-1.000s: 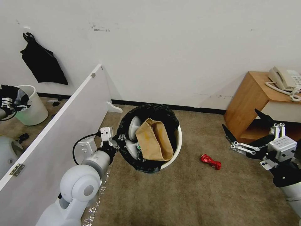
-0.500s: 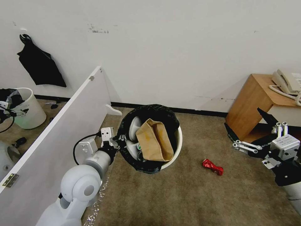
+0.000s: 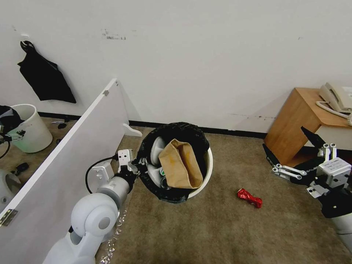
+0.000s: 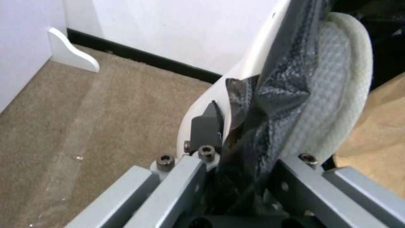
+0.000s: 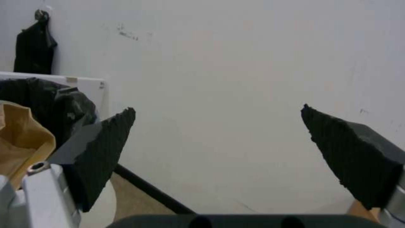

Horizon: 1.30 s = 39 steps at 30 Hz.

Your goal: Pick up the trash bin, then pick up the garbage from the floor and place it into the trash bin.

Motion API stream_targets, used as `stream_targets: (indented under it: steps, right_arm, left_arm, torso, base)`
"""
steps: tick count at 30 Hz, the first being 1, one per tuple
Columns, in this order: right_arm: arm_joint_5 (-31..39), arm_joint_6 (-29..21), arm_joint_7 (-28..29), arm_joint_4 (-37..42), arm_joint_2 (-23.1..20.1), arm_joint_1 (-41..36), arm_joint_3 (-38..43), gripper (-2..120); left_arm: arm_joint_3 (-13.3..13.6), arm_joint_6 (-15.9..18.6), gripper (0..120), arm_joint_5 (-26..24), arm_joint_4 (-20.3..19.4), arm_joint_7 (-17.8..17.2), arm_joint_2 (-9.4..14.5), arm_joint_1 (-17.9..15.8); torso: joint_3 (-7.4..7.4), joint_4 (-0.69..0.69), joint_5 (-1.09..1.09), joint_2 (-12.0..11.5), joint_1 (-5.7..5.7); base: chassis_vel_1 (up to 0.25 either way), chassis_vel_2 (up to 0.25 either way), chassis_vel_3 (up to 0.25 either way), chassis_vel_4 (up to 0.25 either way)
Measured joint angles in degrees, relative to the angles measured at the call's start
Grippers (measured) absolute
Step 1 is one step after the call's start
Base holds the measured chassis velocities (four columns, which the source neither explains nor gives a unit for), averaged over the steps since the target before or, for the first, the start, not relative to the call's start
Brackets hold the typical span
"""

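Left pincer [image 3: 136, 161] clamping trash bin [image 3: 207, 172] rim

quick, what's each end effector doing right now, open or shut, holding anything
Left end effector: shut on the trash bin, clamping its rim and black liner.
Right end effector: open, holding nothing, in the air near the wooden cabinet.

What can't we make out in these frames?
- Lower contents of the trash bin: head view, the paper bag covers them.
- Left claw fingertips: head view, buried in the black bag; left wrist view shows the claw clamped on the rim.
- Red wrapper: head view, print too small to read.
- Phone: cut off by the picture's edge.
- Right claw: open, holding nothing.
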Motion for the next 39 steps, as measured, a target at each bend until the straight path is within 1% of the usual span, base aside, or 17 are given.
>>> stream_targets:
  steps: [10,30,32,33,34,39]
  right_arm:
    - [0.13,0.24,-0.22,0.11,0.21,-0.17,-0.03,100]
    - [-0.09,0.32,-0.41,0.47,1.40,-0.31,-0.34,100]
    - [-0.12,0.93,-0.44,0.27,1.44,-0.32,-0.42,100]
    - [-0.16,2.43,-0.53,-0.39,1.45,-0.52,-0.70,100]
    - [-0.23,2.91,-0.75,-0.68,1.44,-0.69,-0.82,100]
    - [-0.58,3.38,-1.26,-1.62,1.64,-1.19,-1.24,100]
  left_arm:
    - [-0.21,0.00,1,0.35,-0.33,0.12,-0.04,0.50]
    - [-0.19,-0.10,1,0.21,-0.45,0.15,0.29,0.25]
    - [-0.17,-0.11,1,0.20,-0.45,0.12,0.26,0.23]
    - [-0.15,-0.14,1,0.20,-0.45,0.09,0.25,0.22]
    - [-0.15,-0.16,1,0.20,-0.45,0.08,0.25,0.22]
    - [-0.14,-0.25,1,0.21,-0.45,-0.02,0.35,0.27]
  torso:
    - [-0.01,0.00,0.00,0.00,0.00]
    - [0.00,0.00,0.00,0.00,0.01]
    - [0.00,0.01,0.00,0.00,0.00]
    - [0.00,0.01,0.00,0.00,0.00]
    - [0.00,0.01,0.00,-0.01,0.00]
    - [0.00,0.01,0.00,-0.01,0.01]
  base:
    - [-0.036,0.057,0.040,-0.046]
    - [-0.113,0.107,0.108,-0.104]
    - [-0.094,0.111,0.102,-0.108]
    - [-0.086,0.089,0.102,-0.082]
    - [-0.086,0.097,0.087,-0.082]
    - [-0.036,0.055,0.059,-0.041]
